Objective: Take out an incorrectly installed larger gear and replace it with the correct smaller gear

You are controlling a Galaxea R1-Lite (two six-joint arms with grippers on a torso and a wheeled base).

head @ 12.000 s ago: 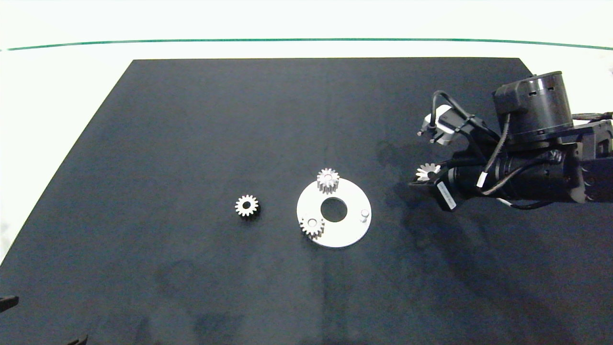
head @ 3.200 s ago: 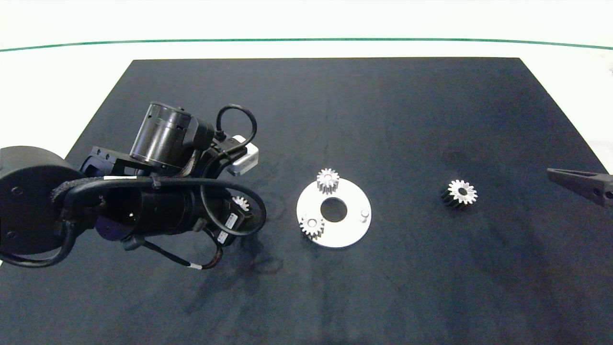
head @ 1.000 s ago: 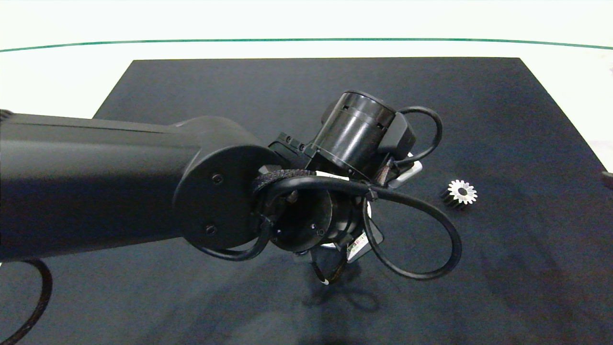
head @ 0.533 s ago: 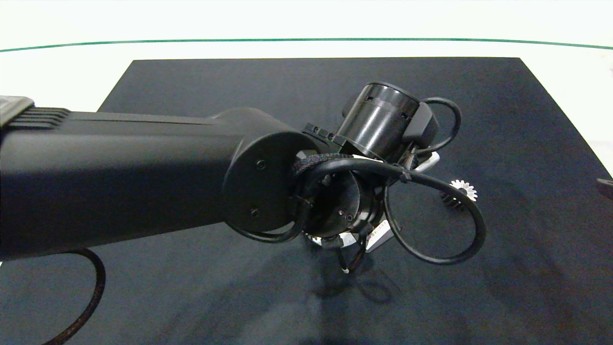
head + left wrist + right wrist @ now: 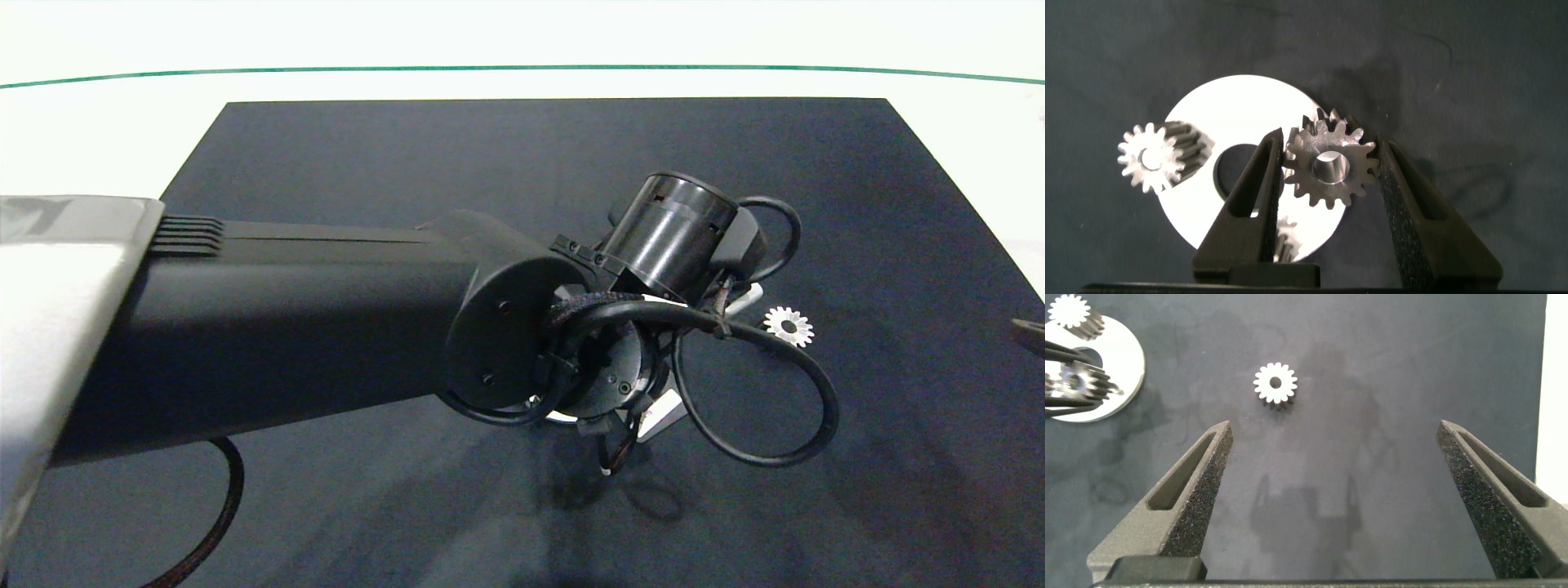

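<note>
Head view shows the left arm (image 5: pixel 326 318) reaching in over the black mat (image 5: pixel 490 147) and covering most of the round plate (image 5: pixel 559 417), of which only a pale sliver shows beneath the wrist. A small white tag hangs below the wrist, but nothing on it can be read from where I stand; I see no other writing or brand marks.

From the left wrist camera, the left gripper (image 5: pixel 1327 167) is closed on the smaller gear (image 5: pixel 1330 167), one finger on each toothed side, its bore facing the camera, held over the round plate's (image 5: pixel 1241 94) edge. Whether the gear touches the plate I cannot tell. Another gear (image 5: pixel 1155 155) sits on the plate beside the centre hole, and a third one (image 5: pixel 1284 241) peeks out between the fingers.

The larger gear (image 5: pixel 788 326) lies flat on the mat, well apart from the plate, toward the right side. From the right wrist camera it (image 5: pixel 1275 383) rests alone beyond the right gripper (image 5: pixel 1343 502), which hangs above the mat with its fingers spread wide, holding nothing.
</note>
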